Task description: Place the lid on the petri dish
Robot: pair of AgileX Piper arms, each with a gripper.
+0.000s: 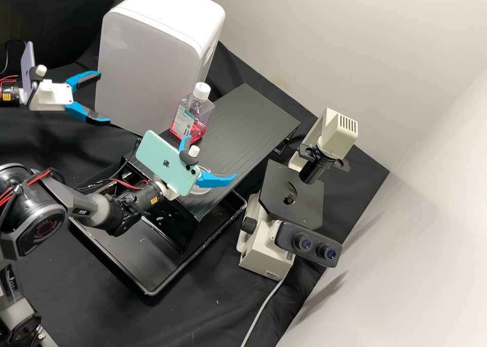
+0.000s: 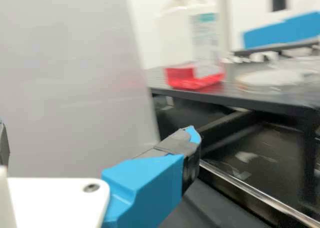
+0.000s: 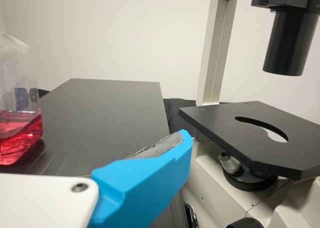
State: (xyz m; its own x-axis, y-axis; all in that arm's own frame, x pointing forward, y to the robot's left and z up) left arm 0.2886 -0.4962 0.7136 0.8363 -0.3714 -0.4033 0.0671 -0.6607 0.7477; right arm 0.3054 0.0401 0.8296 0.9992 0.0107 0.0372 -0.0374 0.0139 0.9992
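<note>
A clear round petri dish lies on the near end of the raised black platform; it looks flat and pale in the left wrist view. I cannot tell its lid from its base. My right gripper hangs open just over the dish, one blue finger on its near side and the other behind it. That gripper's finger also shows above the dish in the left wrist view. My left gripper stands open far to the left, in front of the white box, with nothing between its fingers.
A flask of red liquid stands on the platform beside the white box, behind the dish. A microscope stands to the right of the platform. Under the platform lies a black tray with cables.
</note>
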